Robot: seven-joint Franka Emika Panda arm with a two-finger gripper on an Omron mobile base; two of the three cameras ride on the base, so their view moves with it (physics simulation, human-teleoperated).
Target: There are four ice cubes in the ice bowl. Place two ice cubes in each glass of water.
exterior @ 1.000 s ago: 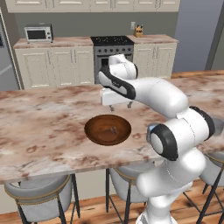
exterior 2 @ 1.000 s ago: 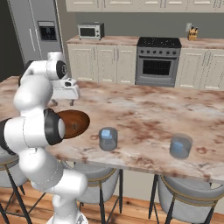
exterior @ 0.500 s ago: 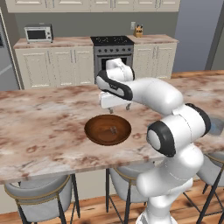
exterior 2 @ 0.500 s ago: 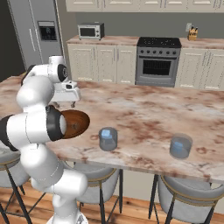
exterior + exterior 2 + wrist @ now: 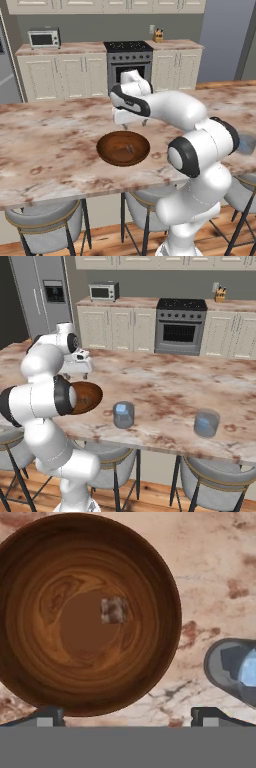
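Our tool (image 5: 134, 123) hangs wide open over the far side of the brown bowl (image 5: 123, 148) on the counter (image 5: 45, 145), holding nothing. We see one pale ice cube (image 5: 114, 609) in the bowl. We are reaching for it. Next we go down, then carry it to the near glass (image 5: 123, 414).

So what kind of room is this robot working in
A home kitchen, rendered rather than real. There's a stove, a microwave on the back counter, a fridge, and a marble island with bar stools.
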